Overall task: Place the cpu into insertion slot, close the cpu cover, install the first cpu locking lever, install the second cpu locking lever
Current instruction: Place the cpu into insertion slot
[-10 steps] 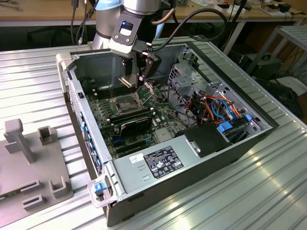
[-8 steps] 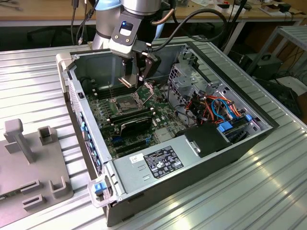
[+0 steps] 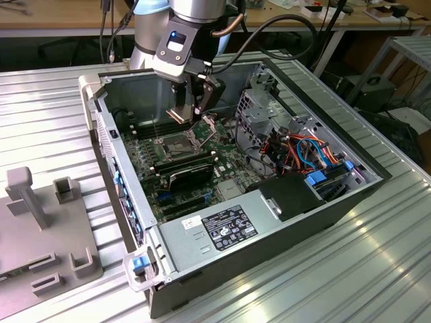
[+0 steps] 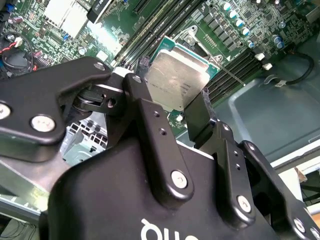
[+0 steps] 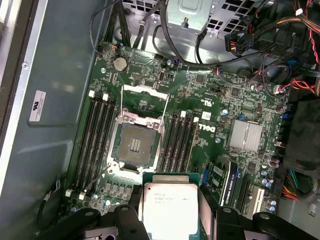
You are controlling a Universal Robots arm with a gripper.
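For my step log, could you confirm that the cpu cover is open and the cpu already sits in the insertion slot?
Not quite: the cpu is not in the insertion slot, whose pin grid is bare. The gripper holds the cpu by its edges above the board, as the first wrist view shows. The cpu cover is indeed open.

The arm (image 3: 156,27) comes down from above, gripper (image 3: 187,111) pointing down; in the second wrist view its two black fingers (image 4: 146,107) clamp opposite edges of the cpu (image 4: 175,82)
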